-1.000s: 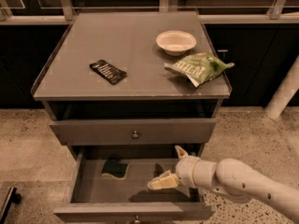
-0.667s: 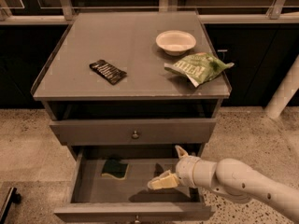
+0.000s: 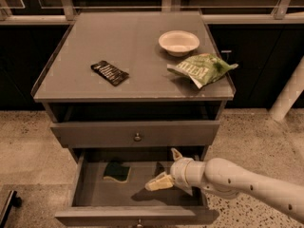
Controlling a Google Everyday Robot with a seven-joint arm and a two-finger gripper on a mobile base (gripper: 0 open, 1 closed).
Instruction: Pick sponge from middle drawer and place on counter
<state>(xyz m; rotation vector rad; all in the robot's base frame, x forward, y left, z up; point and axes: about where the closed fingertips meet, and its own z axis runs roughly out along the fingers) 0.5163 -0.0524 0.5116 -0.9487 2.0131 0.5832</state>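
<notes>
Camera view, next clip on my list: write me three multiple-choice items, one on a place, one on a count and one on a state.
1. Where is the sponge? A on the floor; B in the left part of the middle drawer; C behind the cabinet.
2. How many things lie on the counter? A one; B five; C three.
3. The gripper is: A open, over the drawer's right part; B shut on the sponge; C shut and empty.

Answers:
1 B: it lies flat on the open drawer's floor.
2 C: a black wrapper, a white bowl and a green bag.
3 A: its jaws stand apart, clear of the sponge.
</notes>
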